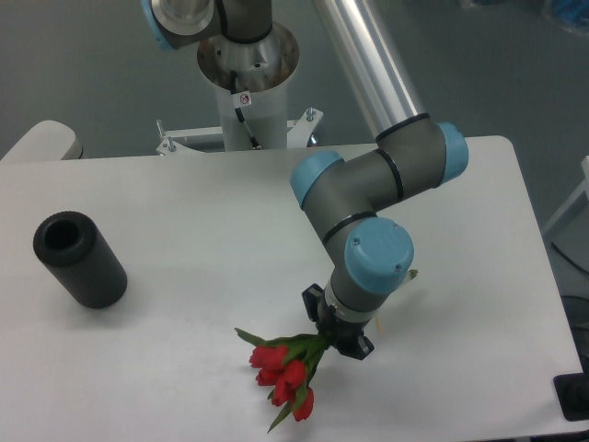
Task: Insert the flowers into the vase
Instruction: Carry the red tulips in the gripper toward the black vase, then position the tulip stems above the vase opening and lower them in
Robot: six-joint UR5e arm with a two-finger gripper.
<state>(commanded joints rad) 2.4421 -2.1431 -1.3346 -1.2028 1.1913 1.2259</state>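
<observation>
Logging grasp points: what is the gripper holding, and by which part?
The gripper holds the flowers by their stems, just behind the leaves; the red blooms hang free toward the table's front edge.

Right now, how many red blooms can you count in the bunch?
5 visible in the flowers: two at upper left of the cluster, two in the middle, one lowest near the table's front edge. More may be hidden behind these or the leaves.

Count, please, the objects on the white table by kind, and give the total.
Bunch of red tulip-like flowers with green leaves, held in the gripper: 1
Matte black cylinder vase with a round hole on top: 1
Total: 2
</observation>
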